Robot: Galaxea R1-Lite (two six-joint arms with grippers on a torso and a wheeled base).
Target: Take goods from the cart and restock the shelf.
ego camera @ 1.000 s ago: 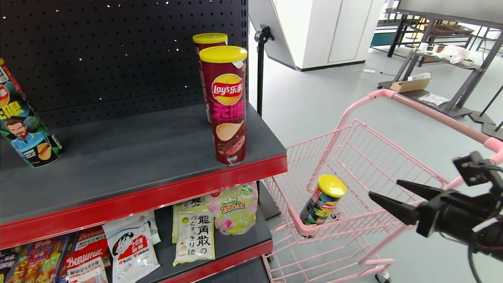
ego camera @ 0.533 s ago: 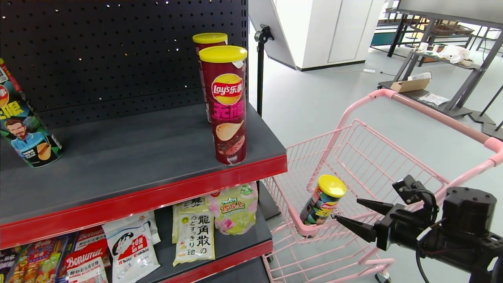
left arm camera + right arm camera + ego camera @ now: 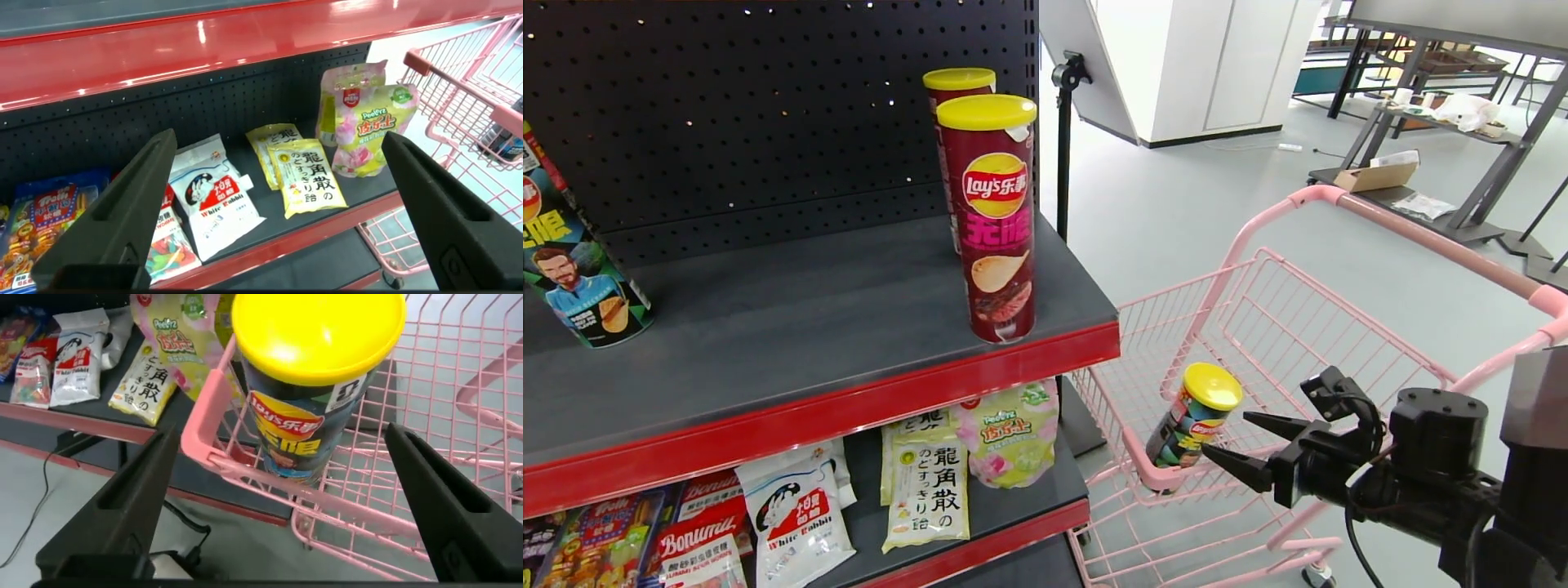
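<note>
While its two tapered black fingers stand apart, the right gripper sits just right of the single dark cardboard tube with a glossy yellow plastic lid, not touching it. That tube stands in the near left corner of the pink wire-mesh cart.

On the matte grey shelf board with a red front edge are two tall maroon tubes with yellow lids, one near and one far, plus one green-and-black tube at far left.

The left gripper, fingers spread wide, faces the lower shelf, where two flat pale yellow sachets and two shiny pink-and-green pouches lie.
</note>
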